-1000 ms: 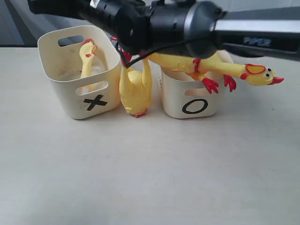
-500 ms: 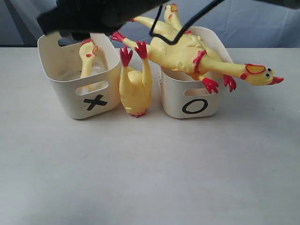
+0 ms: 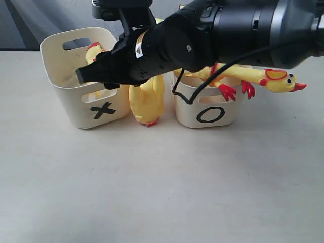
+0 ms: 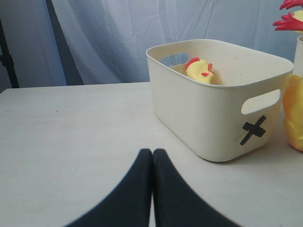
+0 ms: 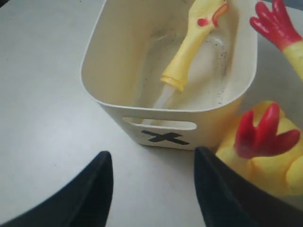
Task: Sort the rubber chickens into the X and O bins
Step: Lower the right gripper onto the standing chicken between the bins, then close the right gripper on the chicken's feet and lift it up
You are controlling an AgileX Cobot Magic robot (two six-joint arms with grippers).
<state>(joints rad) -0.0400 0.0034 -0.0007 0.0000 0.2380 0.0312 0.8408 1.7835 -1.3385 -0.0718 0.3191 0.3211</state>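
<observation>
The X bin (image 3: 83, 104) stands left and holds the head-and-neck piece (image 5: 189, 42), which leans against its wall. The O bin (image 3: 207, 111) stands right, with a whole chicken (image 3: 276, 80) lying across its rim, head hanging out to the right. Between the bins the headless body (image 3: 147, 104) stands with its red feet (image 5: 262, 135) up. My right gripper (image 5: 154, 158) is open and empty, hovering over the X bin's front wall beside the body. My left gripper (image 4: 152, 153) is shut on nothing, low over the table facing the X bin (image 4: 213, 113). A second whole chicken is hidden.
My right arm (image 3: 212, 30) crosses in front of the bins' tops from the right and hides the O bin's inside. Bare pale table (image 3: 162, 182) spreads in front of the bins. A grey curtain (image 4: 104, 38) hangs behind.
The right arm has swung down from the top of the view and now hangs in front of the bins, gripper near the X bin. The chickens and bins have not moved.
</observation>
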